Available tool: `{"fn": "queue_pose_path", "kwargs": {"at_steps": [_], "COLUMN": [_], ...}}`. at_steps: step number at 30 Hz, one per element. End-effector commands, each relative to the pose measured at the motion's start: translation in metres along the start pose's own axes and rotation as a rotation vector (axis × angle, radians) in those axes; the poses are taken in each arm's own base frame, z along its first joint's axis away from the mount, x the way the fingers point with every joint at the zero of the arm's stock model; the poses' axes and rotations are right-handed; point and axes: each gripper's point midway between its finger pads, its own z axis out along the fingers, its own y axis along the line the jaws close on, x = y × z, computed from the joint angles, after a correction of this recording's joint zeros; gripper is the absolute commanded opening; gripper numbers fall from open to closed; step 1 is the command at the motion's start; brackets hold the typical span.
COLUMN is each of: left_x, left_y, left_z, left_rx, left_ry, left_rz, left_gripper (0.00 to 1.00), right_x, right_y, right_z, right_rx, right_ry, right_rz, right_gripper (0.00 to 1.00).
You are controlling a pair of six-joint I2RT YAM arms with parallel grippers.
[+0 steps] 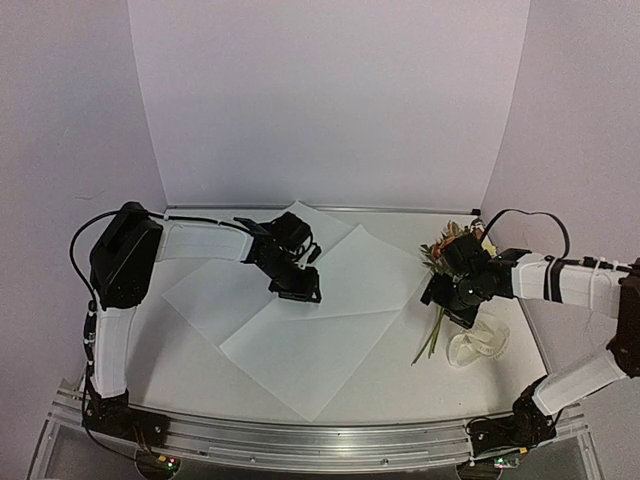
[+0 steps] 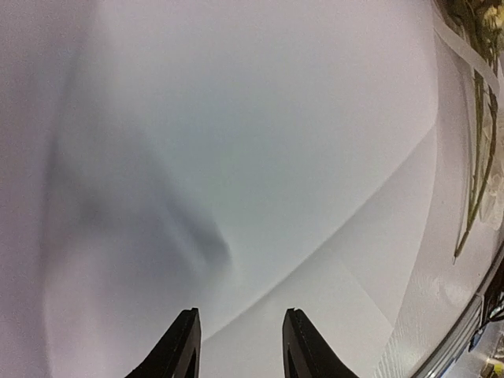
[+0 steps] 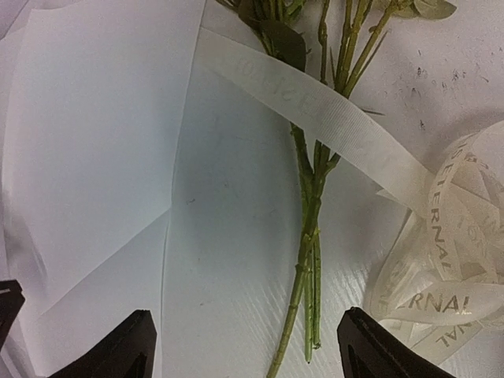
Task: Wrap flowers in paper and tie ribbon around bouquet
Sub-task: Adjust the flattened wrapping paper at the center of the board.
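Observation:
The white paper (image 1: 300,335) lies flat mid-table with overlapping layers and creases. My left gripper (image 1: 297,290) hovers over its upper middle. In the left wrist view the left gripper (image 2: 240,346) is open with only paper (image 2: 236,157) beneath it. The flowers (image 1: 452,245) lie bare on the table right of the paper, stems (image 1: 430,345) pointing toward me; no wrapped bouquet is in view. My right gripper (image 1: 445,295) is above the stems, and in its own view the right gripper (image 3: 248,346) is wide open with the stems (image 3: 311,213) running between the fingers. The ribbon (image 3: 441,260) crosses the stems and piles up at right.
The ribbon heap (image 1: 478,340) sits just right of the stems, close to the table's right edge. White walls close off the back and sides. A metal rail (image 1: 320,445) runs along the near edge.

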Motion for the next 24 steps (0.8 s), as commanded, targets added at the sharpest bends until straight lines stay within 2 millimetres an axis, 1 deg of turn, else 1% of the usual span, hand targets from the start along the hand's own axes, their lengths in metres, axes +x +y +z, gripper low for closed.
{"fn": "queue_pose_path", "kwargs": {"at_steps": [1,6,9,15,21,24], "left_x": [0.027,0.06,0.077,0.107,0.139,0.148], "left_y": [-0.037,-0.04,-0.034,-0.023,-0.016,-0.012], "left_z": [0.001,0.005,0.006,0.0,-0.006,-0.009], "left_rx": [0.068,0.072,0.058,0.05,0.055,0.052], "left_ry": [0.03,0.073,0.104,0.152,0.206,0.214], "left_rz": [0.025,0.03,0.026,0.019,0.021,0.024], "left_gripper": [0.38,0.37,0.37,0.36,0.36,0.36], "right_x": [-0.012,-0.019,-0.022,-0.024,-0.021,-0.02], "right_y": [0.001,-0.014,-0.017,-0.017,-0.018,-0.019], "right_z": [0.008,0.017,0.023,0.036,0.048,0.053], "right_rx": [0.034,0.083,0.104,0.127,0.15,0.161], "right_ry": [0.023,0.021,0.025,0.054,0.081,0.084], "right_rz": [-0.071,-0.065,-0.073,-0.093,-0.104,-0.104], "right_gripper": [0.78,0.77,0.77,0.77,0.76,0.73]}}
